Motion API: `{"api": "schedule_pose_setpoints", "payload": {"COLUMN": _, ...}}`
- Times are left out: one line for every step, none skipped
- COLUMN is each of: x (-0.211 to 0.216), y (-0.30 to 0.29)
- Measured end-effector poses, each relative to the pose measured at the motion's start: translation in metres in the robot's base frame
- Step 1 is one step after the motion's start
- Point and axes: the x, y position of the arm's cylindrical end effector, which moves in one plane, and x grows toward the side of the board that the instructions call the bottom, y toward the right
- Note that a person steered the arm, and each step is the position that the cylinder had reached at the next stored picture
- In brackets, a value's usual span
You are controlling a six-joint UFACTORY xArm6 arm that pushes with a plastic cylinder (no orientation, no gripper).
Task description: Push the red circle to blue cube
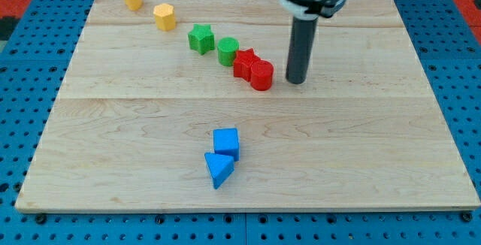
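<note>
In the camera view, my tip stands on the wooden board, just to the view's right of the red circle, close beside it; I cannot tell whether they touch. The rod is a plain stick with nothing to part or close. The red circle touches a red star. The blue cube sits well apart toward the view's bottom, against a blue triangle. A green star, green cylinder and two yellow blocks trail toward the upper left.
</note>
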Motion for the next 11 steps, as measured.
{"api": "schedule_pose_setpoints", "payload": {"x": -0.026, "y": -0.039}}
{"api": "schedule_pose_setpoints", "payload": {"x": -0.036, "y": -0.046}}
{"api": "schedule_pose_setpoints", "payload": {"x": -0.009, "y": -0.057}}
{"api": "schedule_pose_setpoints", "payload": {"x": 0.022, "y": -0.060}}
{"api": "schedule_pose_setpoints", "payload": {"x": 0.033, "y": -0.025}}
{"api": "schedule_pose_setpoints", "payload": {"x": 0.058, "y": -0.027}}
{"api": "schedule_pose_setpoints", "payload": {"x": 0.099, "y": -0.080}}
{"api": "schedule_pose_setpoints", "payload": {"x": 0.074, "y": -0.100}}
{"api": "schedule_pose_setpoints", "payload": {"x": 0.042, "y": -0.082}}
{"api": "schedule_pose_setpoints", "payload": {"x": 0.031, "y": -0.113}}
{"api": "schedule_pose_setpoints", "payload": {"x": 0.039, "y": -0.129}}
